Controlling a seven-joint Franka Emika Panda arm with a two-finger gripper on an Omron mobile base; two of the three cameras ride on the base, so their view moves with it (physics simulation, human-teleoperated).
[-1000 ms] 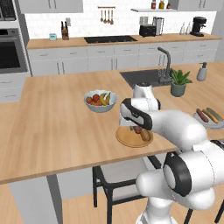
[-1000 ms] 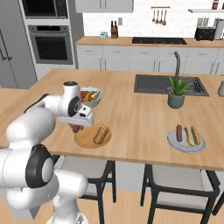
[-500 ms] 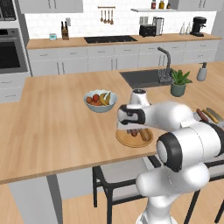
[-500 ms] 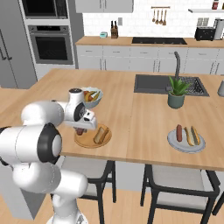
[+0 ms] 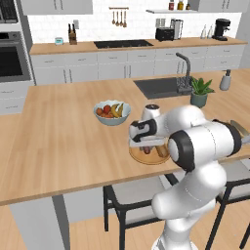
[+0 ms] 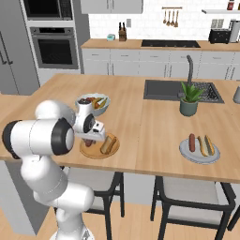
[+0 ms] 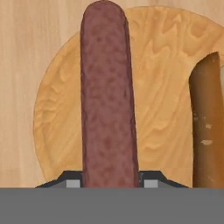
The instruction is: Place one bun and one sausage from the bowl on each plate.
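My gripper (image 7: 109,181) is shut on a reddish-brown sausage (image 7: 107,87), which runs lengthwise away from the fingertips just above the light wood plate (image 7: 166,109). A brown bun (image 7: 208,122) lies on that plate beside the sausage. From the base cameras, the gripper (image 5: 146,143) (image 6: 92,137) hangs low over the wood plate (image 5: 138,156) (image 6: 93,153) at the counter's front edge. A pale grey plate (image 6: 186,153) further right holds a sausage (image 6: 191,142) and a bun (image 6: 204,146). The bowl is just behind the wood plate.
A pale blue-white fruit bowl (image 5: 112,116) (image 6: 93,102) stands just behind the wood plate. A potted plant (image 5: 200,92) (image 6: 189,100) and a sink (image 6: 180,89) lie further back right. Stools stand under the counter's front edge.
The arm's elbow has swung away from the camera while the gripper stayed over the wood plate with the sausage and sank a little lower.
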